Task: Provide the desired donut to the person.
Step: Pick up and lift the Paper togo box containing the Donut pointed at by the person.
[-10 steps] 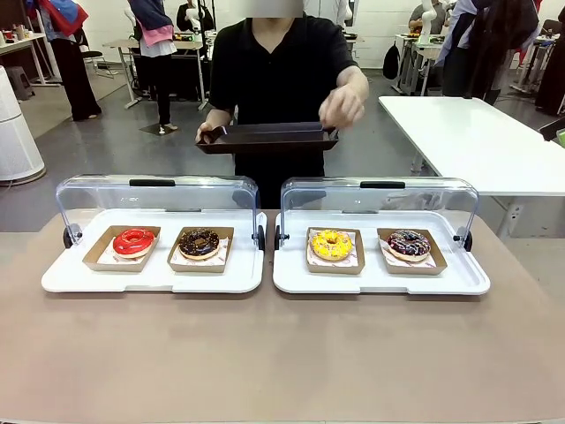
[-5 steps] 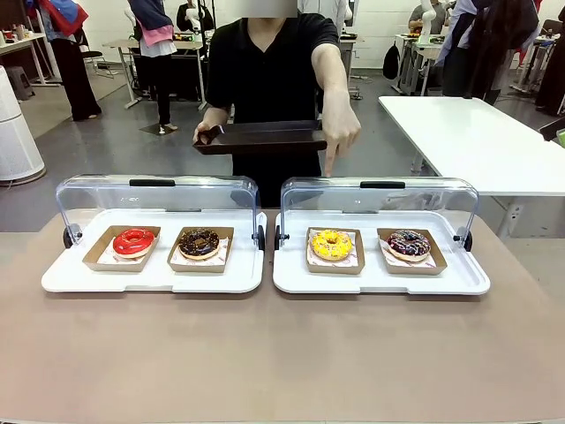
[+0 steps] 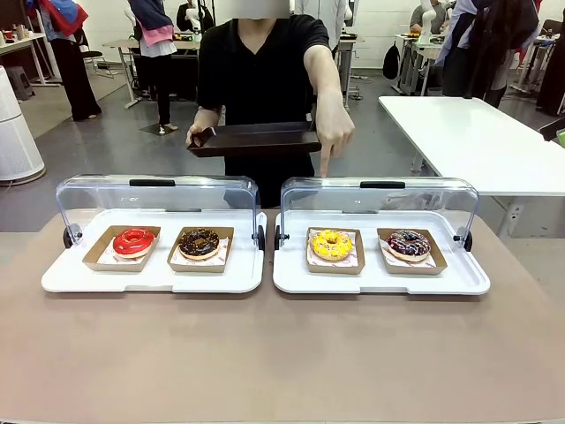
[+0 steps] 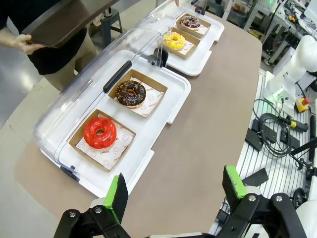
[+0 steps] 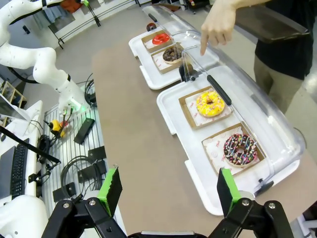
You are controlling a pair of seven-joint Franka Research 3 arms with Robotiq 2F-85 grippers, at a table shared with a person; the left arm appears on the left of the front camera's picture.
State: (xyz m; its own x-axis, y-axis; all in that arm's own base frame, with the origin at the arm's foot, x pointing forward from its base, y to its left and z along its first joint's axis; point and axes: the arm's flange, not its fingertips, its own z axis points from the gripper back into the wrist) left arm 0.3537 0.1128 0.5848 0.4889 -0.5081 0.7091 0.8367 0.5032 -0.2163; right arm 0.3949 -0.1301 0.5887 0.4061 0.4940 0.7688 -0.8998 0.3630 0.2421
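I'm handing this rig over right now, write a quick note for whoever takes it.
Left gripper: open, empty, held back on the robot's side.
Right gripper: open, empty, likewise.
The person's pointing hand aims down over the right white tray, seemingly at the yellow donut. The other hand holds a dark tray.
The red donut, chocolate donut and sprinkled donut sit untouched in their boxes.
Done: nothing picked.
Left: probably grasp the yellow donut and bring it to the dark tray.
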